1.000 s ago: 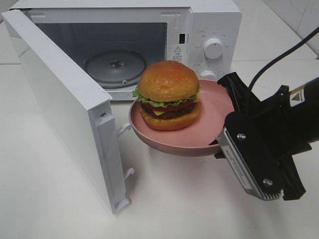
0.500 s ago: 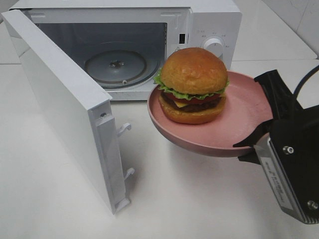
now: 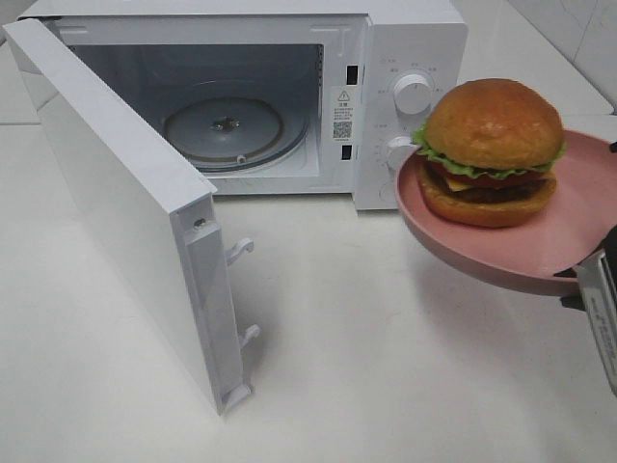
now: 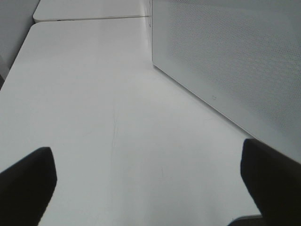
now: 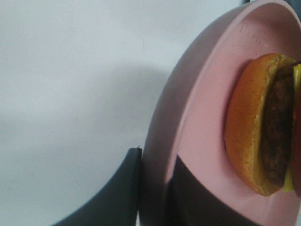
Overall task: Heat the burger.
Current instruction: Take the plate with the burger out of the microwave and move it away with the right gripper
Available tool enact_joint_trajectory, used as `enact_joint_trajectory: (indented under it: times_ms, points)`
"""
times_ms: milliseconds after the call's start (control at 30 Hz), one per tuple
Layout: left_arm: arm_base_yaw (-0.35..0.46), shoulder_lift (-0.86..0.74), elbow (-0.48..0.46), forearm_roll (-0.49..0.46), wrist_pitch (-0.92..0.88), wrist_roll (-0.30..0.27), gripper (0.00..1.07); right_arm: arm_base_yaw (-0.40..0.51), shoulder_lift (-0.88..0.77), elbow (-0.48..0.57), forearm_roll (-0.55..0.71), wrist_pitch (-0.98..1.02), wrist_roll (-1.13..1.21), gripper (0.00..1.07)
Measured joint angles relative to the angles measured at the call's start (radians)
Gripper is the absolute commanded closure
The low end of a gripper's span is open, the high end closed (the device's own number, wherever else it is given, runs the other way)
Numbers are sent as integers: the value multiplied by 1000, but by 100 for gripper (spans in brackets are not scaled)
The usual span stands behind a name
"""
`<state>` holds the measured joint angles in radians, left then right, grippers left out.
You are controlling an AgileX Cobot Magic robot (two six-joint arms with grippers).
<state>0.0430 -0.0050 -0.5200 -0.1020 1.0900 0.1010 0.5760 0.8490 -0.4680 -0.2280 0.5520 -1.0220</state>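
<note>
Your right gripper sits low at the table's right edge, pinching the plate rim; the burger rides on it, beside the microwave. Your left gripper gapes empty.

Robot hardware, as visible in three views.
Matte black fingers at both lower corners of the left wrist view, blunt and rounded at the tips. Black, angular fingertips in the right wrist view. Small silver-grey housing edge with black trim at the right border of the exterior high view.
</note>
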Motion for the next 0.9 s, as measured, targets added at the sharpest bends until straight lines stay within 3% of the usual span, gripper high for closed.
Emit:
enact_joint_trajectory:
  times_ms: [100, 167, 233, 900]
  points:
    - [0, 0, 0, 0, 0, 0, 7, 0, -1, 0, -28, 17, 42, 107]
    - [0, 0, 0, 0, 0, 0, 7, 0, -2, 0, -143, 63, 237, 107]
    - [0, 0, 0, 0, 0, 0, 7, 0, -2, 0, -180, 77, 332, 107]
    - [0, 0, 0, 0, 0, 0, 7, 0, 26, 0, -436, 271, 978, 107]
